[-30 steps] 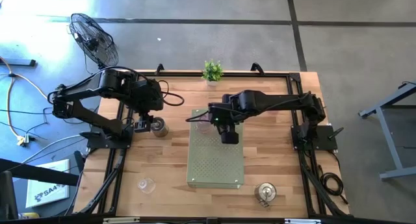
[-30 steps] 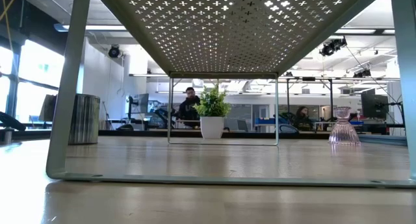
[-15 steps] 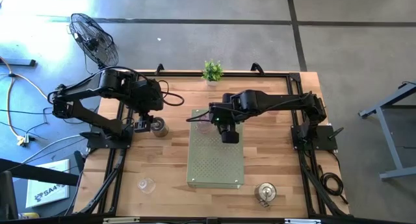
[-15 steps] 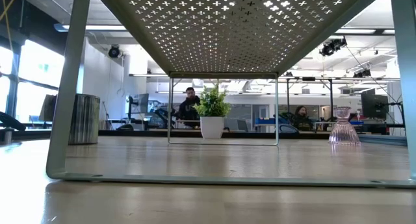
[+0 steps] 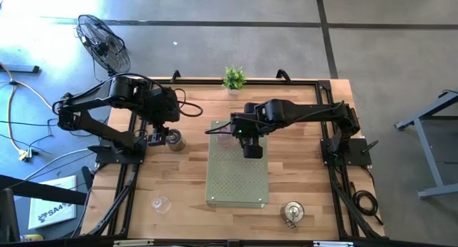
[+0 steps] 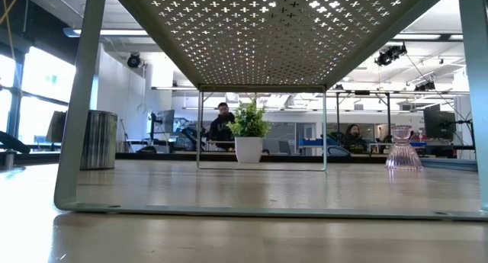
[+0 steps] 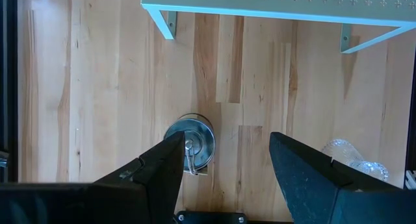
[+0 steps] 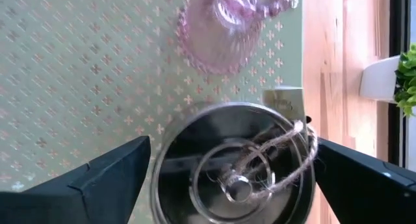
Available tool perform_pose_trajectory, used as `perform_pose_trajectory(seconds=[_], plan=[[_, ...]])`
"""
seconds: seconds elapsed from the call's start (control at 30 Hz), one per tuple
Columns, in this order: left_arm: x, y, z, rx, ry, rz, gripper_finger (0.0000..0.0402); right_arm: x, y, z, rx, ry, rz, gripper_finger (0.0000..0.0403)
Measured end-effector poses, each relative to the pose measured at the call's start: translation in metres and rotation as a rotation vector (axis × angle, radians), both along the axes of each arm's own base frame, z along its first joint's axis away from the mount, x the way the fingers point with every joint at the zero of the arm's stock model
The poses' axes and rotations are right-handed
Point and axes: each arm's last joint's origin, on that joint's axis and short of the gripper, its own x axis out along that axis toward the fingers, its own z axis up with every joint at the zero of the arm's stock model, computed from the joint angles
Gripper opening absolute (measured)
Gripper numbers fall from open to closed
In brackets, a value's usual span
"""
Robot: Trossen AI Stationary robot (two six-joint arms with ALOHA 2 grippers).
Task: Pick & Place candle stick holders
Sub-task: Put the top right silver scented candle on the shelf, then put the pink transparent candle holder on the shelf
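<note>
Now | step: placing | right tool (image 8: 227, 178) spread wide around silver holder (image 8: 234, 159) on green rack (image 5: 236, 177), frame middle, beside pink holder (image 8: 221, 29) | left tool (image 7: 224, 172) open over silver holder (image 7: 189, 143), left counter (image 5: 300, 168) | next: lift straight up.

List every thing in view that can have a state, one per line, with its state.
right gripper: open, straddling a metal holder.
metal holder: upright on the green perforated shelf.
pink glass holder: on the shelf beside it.
left gripper: open, above a second metal holder.
clear glass holder: standing alone on the table.
</note>
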Motion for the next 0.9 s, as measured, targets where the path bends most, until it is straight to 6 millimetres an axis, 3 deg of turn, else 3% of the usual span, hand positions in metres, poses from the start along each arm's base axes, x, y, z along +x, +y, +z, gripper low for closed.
perform_pose_trajectory(seconds=[0.33,0.57,0.7,0.9], plan=[[0.000,0.000,0.000,0.000,-0.002,0.000,0.0221,-0.012,0.013,0.025,-0.035,-0.133,0.064,0.0400],[0.001,0.000,0.000,0.000,-0.008,0.000,0.0221,-0.041,0.020,0.060,-0.152,-0.272,0.061,0.0400],[0.003,0.000,0.001,0.001,-0.030,0.000,0.0221,-0.068,0.016,0.078,-0.192,-0.319,-0.085,0.0400],[0.006,0.000,0.003,0.003,-0.074,0.000,0.0221,-0.119,0.002,0.092,-0.199,-0.331,-0.492,0.0400]])
